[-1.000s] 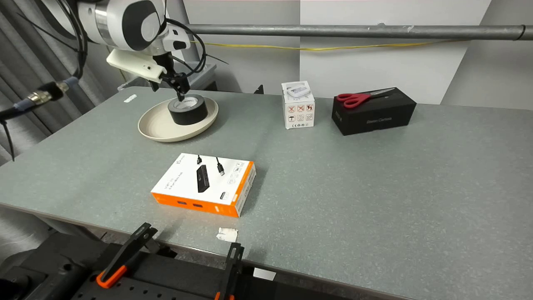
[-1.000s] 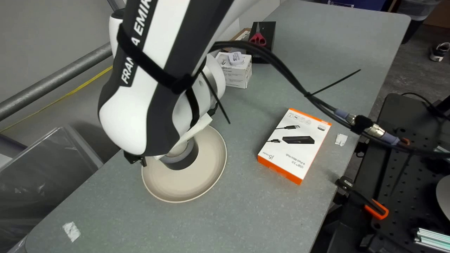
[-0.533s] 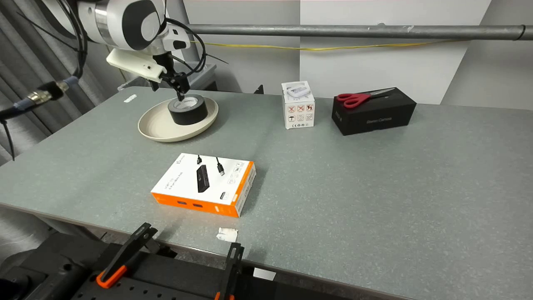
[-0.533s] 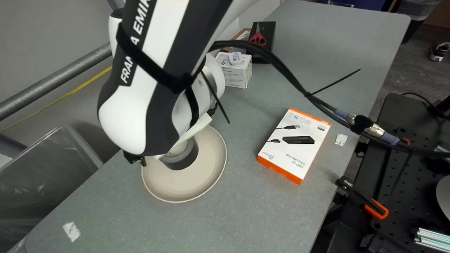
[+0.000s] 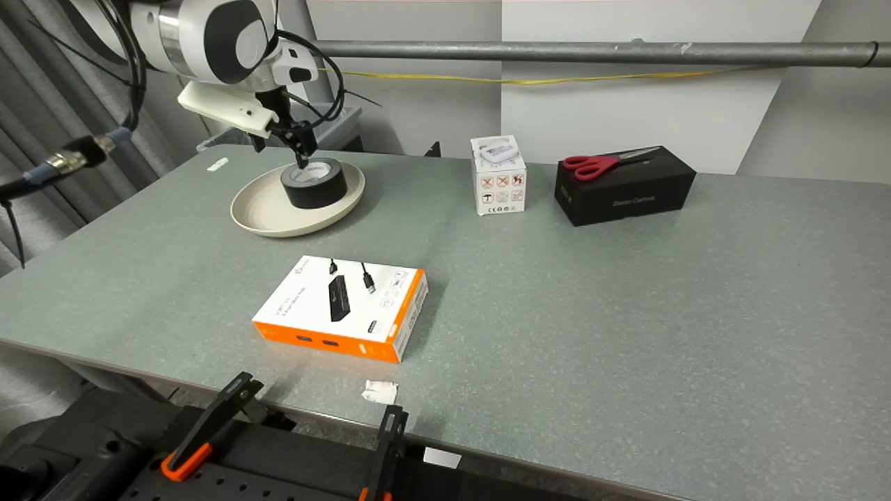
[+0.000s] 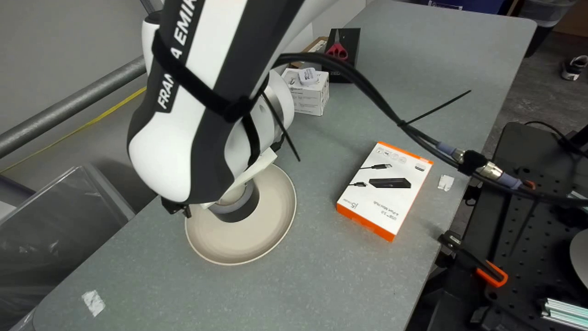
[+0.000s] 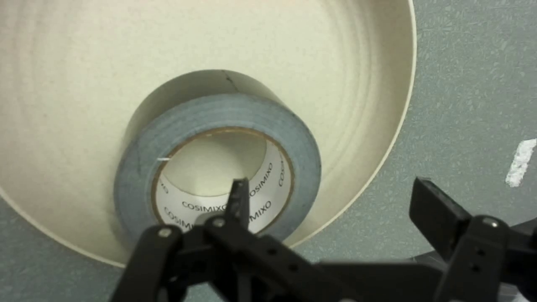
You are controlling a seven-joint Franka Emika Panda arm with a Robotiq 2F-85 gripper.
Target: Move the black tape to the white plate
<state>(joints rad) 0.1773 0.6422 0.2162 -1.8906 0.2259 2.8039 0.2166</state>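
Observation:
The black tape (image 5: 321,191) lies flat, hole up, inside the white plate (image 5: 259,213). In an exterior view, the arm partly hides the tape (image 6: 242,210), and the plate (image 6: 250,243) shows around it. My gripper (image 5: 282,157) is just above the tape. In the wrist view, my gripper (image 7: 331,181) is open wide with nothing between its fingers. One finger overlaps the hole of the tape (image 7: 235,110). The other is out past the rim of the plate (image 7: 409,84), above the table. I cannot tell whether the near finger touches the roll.
An orange-and-white box (image 5: 341,306) lies in front of the plate. A small white box (image 5: 499,175) and a black box (image 5: 626,188) with red scissors (image 5: 598,165) on it stand along the back. A metal pipe (image 5: 592,50) runs behind. A clear bin (image 6: 59,239) stands past the table edge.

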